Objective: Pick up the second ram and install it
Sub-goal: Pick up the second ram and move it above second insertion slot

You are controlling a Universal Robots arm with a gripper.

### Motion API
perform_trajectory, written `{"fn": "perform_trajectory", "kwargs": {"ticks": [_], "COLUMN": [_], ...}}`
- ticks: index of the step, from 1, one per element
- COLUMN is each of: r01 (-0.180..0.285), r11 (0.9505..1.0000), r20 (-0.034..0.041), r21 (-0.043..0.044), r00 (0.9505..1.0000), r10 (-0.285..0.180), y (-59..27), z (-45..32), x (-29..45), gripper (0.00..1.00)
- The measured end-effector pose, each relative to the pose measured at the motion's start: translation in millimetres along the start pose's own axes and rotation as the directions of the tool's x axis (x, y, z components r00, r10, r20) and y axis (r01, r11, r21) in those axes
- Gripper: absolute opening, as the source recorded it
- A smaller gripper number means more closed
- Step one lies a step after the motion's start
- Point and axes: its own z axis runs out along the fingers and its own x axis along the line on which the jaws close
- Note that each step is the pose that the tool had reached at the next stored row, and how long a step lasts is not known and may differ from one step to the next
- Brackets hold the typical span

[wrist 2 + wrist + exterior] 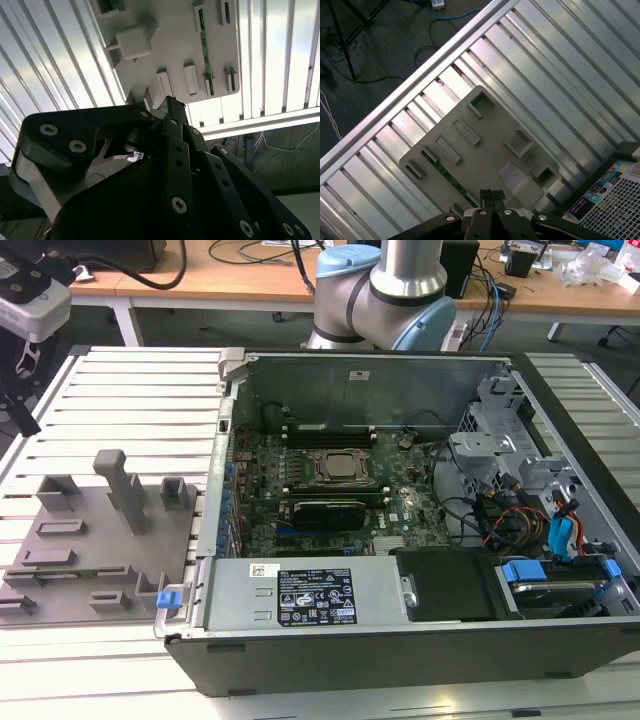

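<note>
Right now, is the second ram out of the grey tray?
No, in the second wrist view the second ram lies in the grey tray.

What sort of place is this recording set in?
Probably a robotics lab or workshop: an open computer case sits on a slotted aluminium table, beside a grey tray holding the second ram, with cable-strewn wooden desks behind.

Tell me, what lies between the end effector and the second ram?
In the first wrist view, only a bare strip of the grey tray lies between the end effector and the second ram.
</note>
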Motion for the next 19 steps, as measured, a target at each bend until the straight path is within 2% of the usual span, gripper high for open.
{"fn": "perform_trajectory", "kwargs": {"ticks": [14, 19], "r01": [0.093, 0.131], "r11": [0.9957, 0.9914], "r20": [-0.0041, -0.0057], "r21": [-0.0022, -0.0033], "r00": [0.9957, 0.9914], "r10": [-0.093, -0.131], "y": [0.0, 0.0], "z": [0.0, 0.0], "x": [0.0, 0.0], "gripper": [0.11, 0.11]}}
